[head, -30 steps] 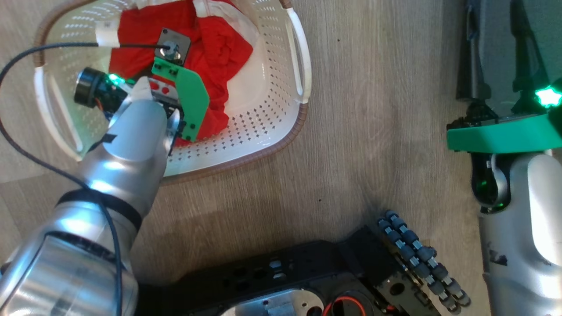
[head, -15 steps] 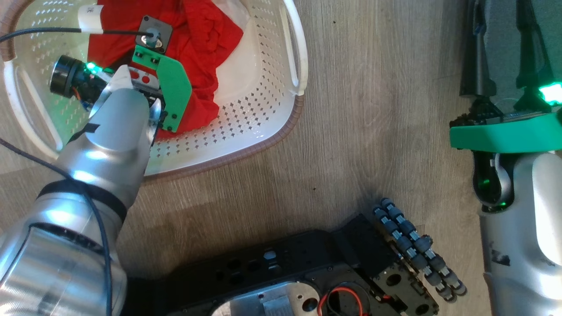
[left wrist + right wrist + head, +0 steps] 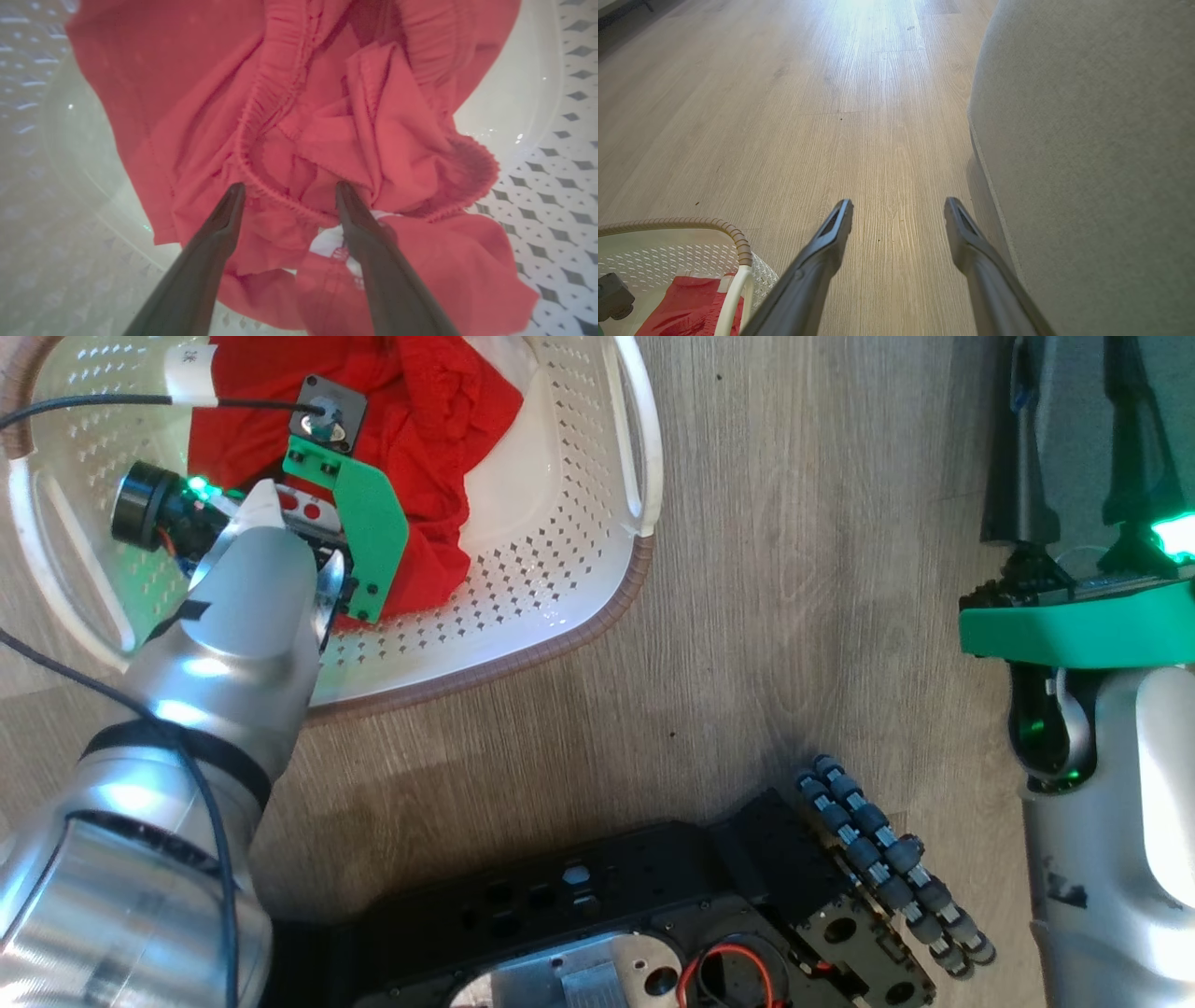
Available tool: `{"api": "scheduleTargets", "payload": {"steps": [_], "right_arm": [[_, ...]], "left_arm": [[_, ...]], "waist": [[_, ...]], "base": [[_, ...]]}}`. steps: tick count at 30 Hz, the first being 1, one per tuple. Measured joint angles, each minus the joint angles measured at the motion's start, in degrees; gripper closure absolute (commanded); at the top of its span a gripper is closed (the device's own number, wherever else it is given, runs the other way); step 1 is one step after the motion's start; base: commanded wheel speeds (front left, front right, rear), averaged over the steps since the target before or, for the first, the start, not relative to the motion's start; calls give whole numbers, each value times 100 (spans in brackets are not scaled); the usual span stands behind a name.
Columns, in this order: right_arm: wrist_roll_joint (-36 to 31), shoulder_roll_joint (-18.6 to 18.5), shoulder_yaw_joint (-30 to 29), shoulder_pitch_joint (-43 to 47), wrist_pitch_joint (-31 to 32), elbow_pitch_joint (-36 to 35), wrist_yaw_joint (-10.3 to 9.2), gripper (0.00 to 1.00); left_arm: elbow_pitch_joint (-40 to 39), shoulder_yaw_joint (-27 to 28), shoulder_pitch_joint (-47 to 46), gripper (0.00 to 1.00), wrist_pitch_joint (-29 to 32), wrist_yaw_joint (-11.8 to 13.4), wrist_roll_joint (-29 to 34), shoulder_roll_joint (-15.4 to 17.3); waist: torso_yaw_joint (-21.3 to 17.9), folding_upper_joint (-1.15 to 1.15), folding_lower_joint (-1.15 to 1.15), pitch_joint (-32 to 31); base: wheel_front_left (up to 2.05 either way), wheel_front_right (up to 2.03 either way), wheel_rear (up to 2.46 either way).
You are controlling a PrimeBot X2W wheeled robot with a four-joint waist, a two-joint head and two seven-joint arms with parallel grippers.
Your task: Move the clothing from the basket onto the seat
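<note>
clothing [image 3: 364,135] lies bunched in the basket [image 3: 537,154] just beyond the spread, empty fingers of my left gripper [image 3: 290,186]; soft, light, limp stuff by my reckoning, so i'd pinch the thick gathered hem [image 3: 261,140] between the tips, right gripper [image 3: 899,203] likewise spread and empty, seat [image 3: 1087,140] just off its right finger.

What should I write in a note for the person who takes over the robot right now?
Left gripper: open, fingers spread just over the red clothing, nothing gripped.
Right gripper: open, empty, above the floor beside the seat.
Things: clothing lies crumpled in the basket on the floor; the seat is on the robot's right.
Done: left gripper placed inside the basket.
Left to do: close on the clothing, lift it, carry it onto the seat.
</note>
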Motion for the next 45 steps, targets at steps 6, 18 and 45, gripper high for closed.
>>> {"api": "scheduleTargets", "payload": {"steps": [6, 18, 45], "right_arm": [[-2, 0, -4, 90, 0, -19, 0, 0], [-5, 0, -65, 91, 0, -81, 0, 0], [-90, 0, -243, 343, 0, 383, 0, 0]], "left_arm": [[4, -7, 13, 0, 122, -177, -87, -46], [11, -87, 49, 70, 425, -500, -283, -89], [-358, 628, 770, 100, -1651, -928, -1723, -189]], "waist": [[6, 0, 0, 19], [31, 0, 0, 44], [325, 0, -1, -1514]], "base": [[0, 0, 0], [0, 0, 0], [0, 0, 0]]}}
